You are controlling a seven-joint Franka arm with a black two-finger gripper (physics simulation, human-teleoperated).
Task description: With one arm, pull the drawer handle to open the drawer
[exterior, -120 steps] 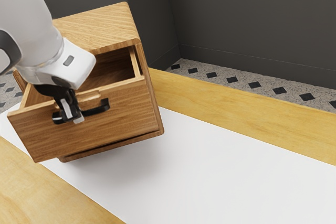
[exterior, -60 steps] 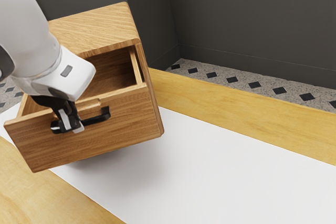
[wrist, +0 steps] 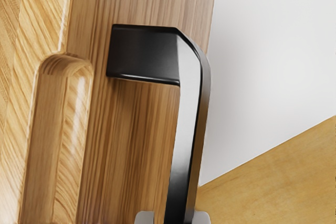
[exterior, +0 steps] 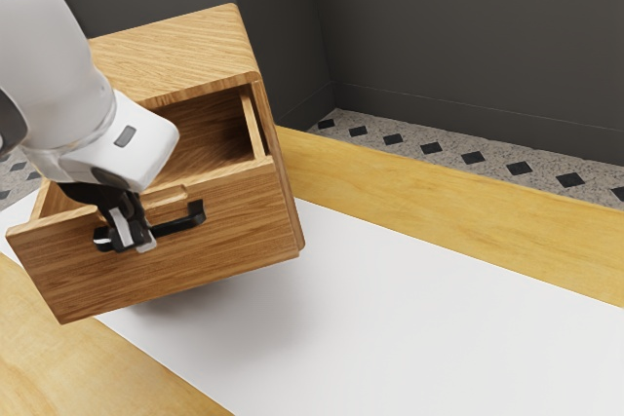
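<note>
A wooden cabinet [exterior: 185, 51] stands at the exterior view's left, and its single drawer [exterior: 224, 216] is pulled well out, the inside bare. On the drawer front sits a black bar handle [exterior: 175, 218]. My gripper [exterior: 125, 232] is shut on the handle near its left end, the white arm reaching down over the drawer's corner. In the wrist view the black handle [wrist: 191, 129] runs along the wooden drawer front [wrist: 131, 145] straight up from under my hand.
The cabinet rests on a white table surface [exterior: 390, 319] with wooden borders [exterior: 458, 211] on both long sides. Dark walls and a tiled floor [exterior: 468, 155] lie behind. Open white surface stretches to the exterior view's right.
The drawer has slid further out of the cabinet toward the exterior view's lower left, my gripper moving with the handle; most of that travel happened in the first half second.
</note>
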